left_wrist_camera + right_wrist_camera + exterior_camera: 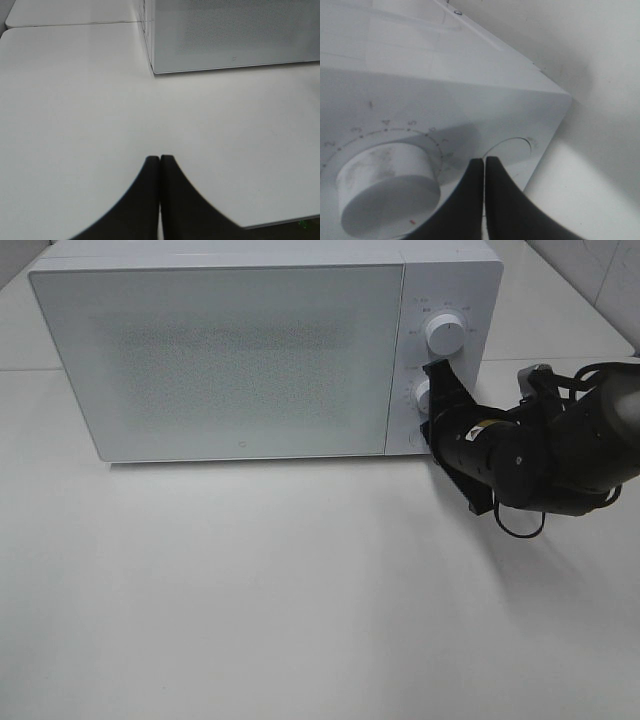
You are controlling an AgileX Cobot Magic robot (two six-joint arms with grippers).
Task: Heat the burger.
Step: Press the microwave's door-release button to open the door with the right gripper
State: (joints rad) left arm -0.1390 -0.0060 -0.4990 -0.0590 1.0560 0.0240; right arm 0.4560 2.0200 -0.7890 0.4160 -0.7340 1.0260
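The right tool, jaws together and empty, points at the microwave panel beside its lower knob, while the left tool, likewise closed, hangs over the surface.

I see the microwave standing on the table, toward its rear. Its panel occupies the right end, upper knob above lower knob. The right gripper sits before the panel, beside the lower knob.

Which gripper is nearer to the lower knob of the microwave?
Right. The right gripper is shut just beside the lower knob. The left gripper hangs over the table toward its front, far from the microwave.
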